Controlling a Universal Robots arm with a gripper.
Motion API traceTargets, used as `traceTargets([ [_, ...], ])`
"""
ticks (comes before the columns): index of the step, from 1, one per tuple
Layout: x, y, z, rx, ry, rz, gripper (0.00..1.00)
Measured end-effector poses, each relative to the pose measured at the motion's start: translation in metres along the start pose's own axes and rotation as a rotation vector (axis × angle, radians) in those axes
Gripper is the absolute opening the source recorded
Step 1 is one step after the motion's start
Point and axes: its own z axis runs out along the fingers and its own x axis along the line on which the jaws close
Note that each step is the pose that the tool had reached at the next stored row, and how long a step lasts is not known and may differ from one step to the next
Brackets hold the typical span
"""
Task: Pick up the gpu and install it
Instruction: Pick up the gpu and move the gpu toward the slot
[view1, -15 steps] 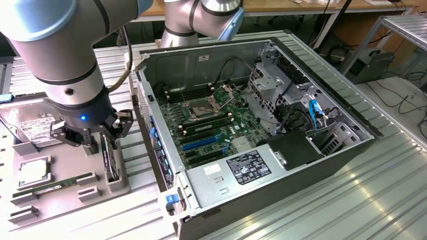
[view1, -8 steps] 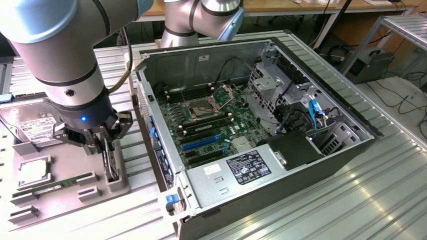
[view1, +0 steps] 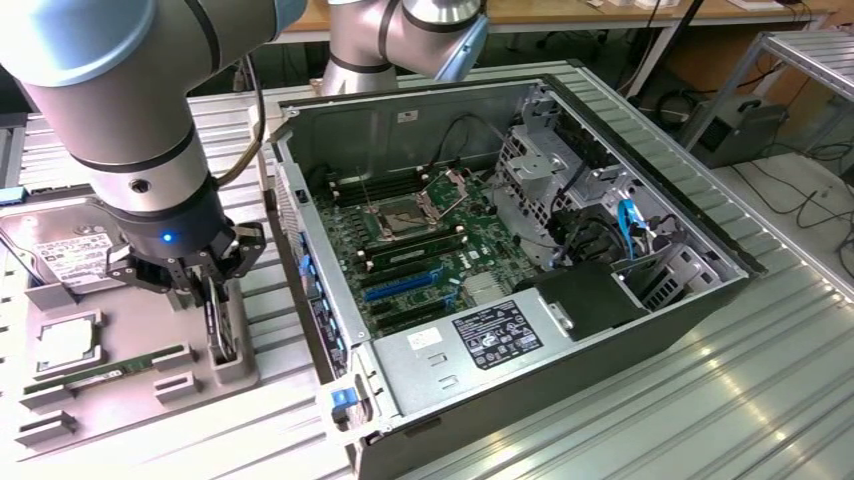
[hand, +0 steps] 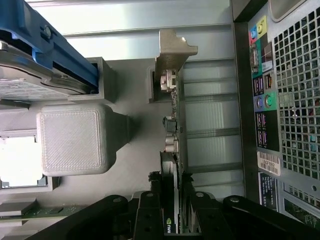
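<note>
The gpu (view1: 223, 338) stands on its edge in a slot of the grey holder tray (view1: 134, 405), to the exterior view's left of the open computer case (view1: 441, 130). My gripper (view1: 214, 305) has come down over it from above. In the wrist view the gpu (hand: 173, 142) runs edge-on, with its silver bracket end resting in a grey support. My gripper (hand: 173, 202) straddles the card, and its black fingers (hand: 150, 215) press against both faces. The card still sits in the tray.
In the tray also lie a silver hard drive (view1: 67, 255), a processor (view1: 64, 342) and a green RAM stick (view1: 107, 372). The motherboard has blue slots (view1: 400, 287). The case's rear port panel (hand: 262, 100) is close beside the card.
</note>
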Motion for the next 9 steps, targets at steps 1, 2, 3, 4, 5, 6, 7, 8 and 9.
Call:
traceTargets([
  [1, 0.0, 0.0, 0.0, 0.0, 0.0, -0.001, 0.27],
  [2, 0.0, 0.0, 0.0001, -0.0001, 0.0003, -0.003, 0.27],
  [3, -0.0001, 0.0, 0.0001, -0.0002, 0.0009, -0.005, 0.27],
  [4, -0.0003, 0.0, 0.0001, -0.0003, 0.0017, -0.009, 0.27],
  [5, -0.0006, 0.0001, 0.0001, -0.0004, 0.0031, -0.015, 0.27],
  [6, -0.0008, 0.0001, -0.0001, -0.0005, 0.0044, -0.021, 0.27],
  [7, -0.001, 0.0001, -0.0002, -0.0006, 0.0058, -0.028, 0.27],
  [8, -0.0014, 0.0001, -0.0003, -0.0008, 0.007, -0.036, 0.27],
  [9, -0.0017, 0.0002, -0.0005, -0.0009, 0.0084, -0.046, 0.26],
])
